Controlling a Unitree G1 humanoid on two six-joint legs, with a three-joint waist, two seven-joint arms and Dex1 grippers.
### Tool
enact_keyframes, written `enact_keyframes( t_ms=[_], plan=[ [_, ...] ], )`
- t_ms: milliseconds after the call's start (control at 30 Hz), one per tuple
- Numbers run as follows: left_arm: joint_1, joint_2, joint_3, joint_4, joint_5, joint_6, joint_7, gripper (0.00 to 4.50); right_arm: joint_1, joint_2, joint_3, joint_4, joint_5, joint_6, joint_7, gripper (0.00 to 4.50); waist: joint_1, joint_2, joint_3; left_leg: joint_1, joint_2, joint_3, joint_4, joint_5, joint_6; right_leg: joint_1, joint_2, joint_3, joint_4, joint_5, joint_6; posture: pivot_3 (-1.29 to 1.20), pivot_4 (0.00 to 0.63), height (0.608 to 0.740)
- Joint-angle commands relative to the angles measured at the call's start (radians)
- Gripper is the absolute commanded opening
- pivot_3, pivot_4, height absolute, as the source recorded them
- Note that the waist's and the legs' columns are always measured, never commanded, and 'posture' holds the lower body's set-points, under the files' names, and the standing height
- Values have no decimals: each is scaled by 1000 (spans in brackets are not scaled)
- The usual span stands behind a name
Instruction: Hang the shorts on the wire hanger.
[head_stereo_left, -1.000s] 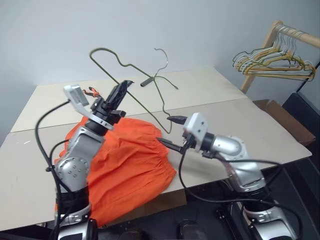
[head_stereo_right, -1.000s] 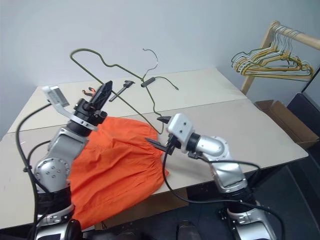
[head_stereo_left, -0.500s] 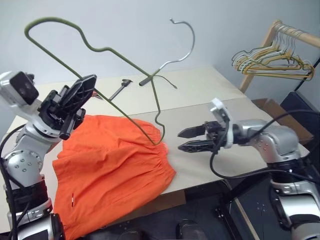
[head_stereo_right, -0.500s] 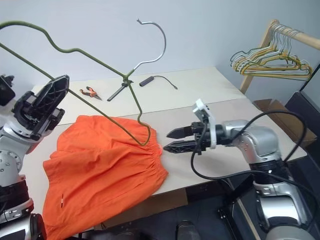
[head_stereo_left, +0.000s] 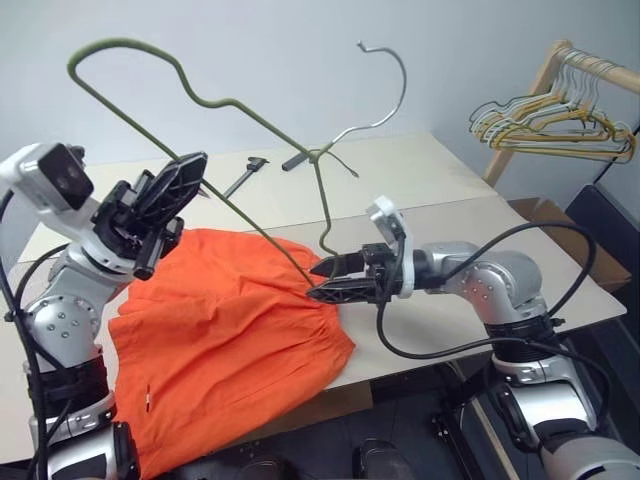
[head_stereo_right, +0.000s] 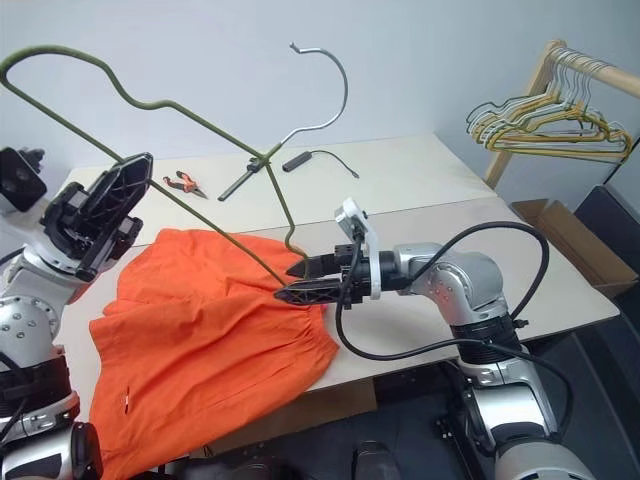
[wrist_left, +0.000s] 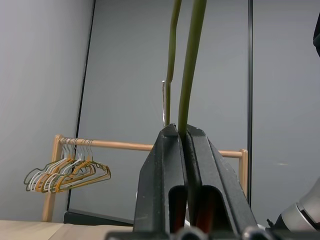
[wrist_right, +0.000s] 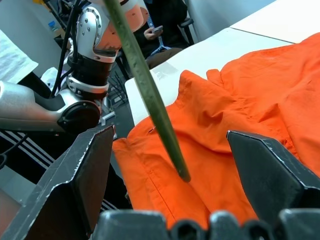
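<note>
The shorts (head_stereo_left: 225, 330), bright orange with a gathered waistband, lie spread on the table (head_stereo_left: 520, 245), one leg hanging over the front edge. The hanger (head_stereo_left: 240, 105), thin olive wire, is tilted in the air above them, its low corner dipping toward the waistband. The left gripper (head_stereo_left: 185, 172) has its jaws pressed together on the wire. The right gripper (head_stereo_left: 325, 280), spread wide, has slid left since half a second ago and now reaches the hanger's low corner.

You've got the orange shorts (head_stereo_left: 235, 320) lying flat on the table, gathered waistband toward the right, one leg hanging off the near edge. The olive wire hanger (head_stereo_left: 240, 105) is raised and tilted, hook up, low end above the waistband.
</note>
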Motion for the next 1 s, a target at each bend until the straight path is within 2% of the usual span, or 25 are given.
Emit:
enact_keyframes(
  t_ms=[33, 167, 467, 500, 567, 667, 833, 933, 1000],
  plan=[
    [-19, -2, 9, -14, 11, -19, 3, 0, -37, 11, -37, -27, 36, 14, -13, 4195, -1, 0, 0, 0, 0, 0, 0, 0, 0, 0, 0, 0, 0, 0, 0, -121, 0, 740],
    [-16, -12, 7, -13, 21, -22, 3, 0, -44, 23, -38, -20, 41, 19, -18, 3391, -2, 0, 0, 0, 0, 0, 0, 0, 0, 0, 0, 0, 0, 0, 0, -121, 0, 740],
    [9, -28, 1, -23, 49, -28, -8, 0, -50, 38, -46, -4, 44, 23, -45, 182, -2, 0, 0, 0, 0, 0, 0, 0, 0, 0, 0, 0, 0, 0, 0, -125, 0, 740],
    [12, -34, -5, -28, 76, -48, 2, 0, -50, 38, -47, -5, 46, 23, -47, 9, -2, 0, 0, 0, 0, 0, 0, 0, 1, 0, 0, 0, 0, 0, 0, -125, 0, 740],
    [17, -42, -15, -31, 102, -65, 13, 0, -49, 41, -49, -6, 50, 24, -52, 9, -2, 0, 0, 0, 0, 0, 0, 0, 1, 0, 0, 0, 0, 0, 0, -127, 0, 740],
    [34, -46, -38, -33, 120, -68, -17, 737, -44, 50, -61, -21, 65, 29, -65, 0, -3, 0, 0, 0, 0, 0, 0, 0, 1, 0, 0, 0, 0, 0, 0, -131, 0, 740],
    [71, 14, -102, -14, 242, -57, -9, 2429, -38, 62, -129, -45, 124, 60, -121, 0, -2, 0, 0, 0, 0, 0, 0, 0, 0, 0, 0, 0, 0, 0, 0, -144, 0, 740],
    [131, 100, -165, -7, 388, -80, -28, 3375, -9, 8, -189, -65, 162, 122, -155, 0, -5, 0, 0, 0, 0, 0, 0, 0, 1, -1, 0, 0, 0, 0, 0, -151, 0, 740],
    [171, 135, -173, -2, 435, -95, -45, 4034, 29, -57, -221, -83, 190, 186, -164, 0, -4, 0, 0, 0, 0, 0, -1, -1, 1, -1, 0, 0, 0, 0, 0, -151, 0, 740]
  ],
)
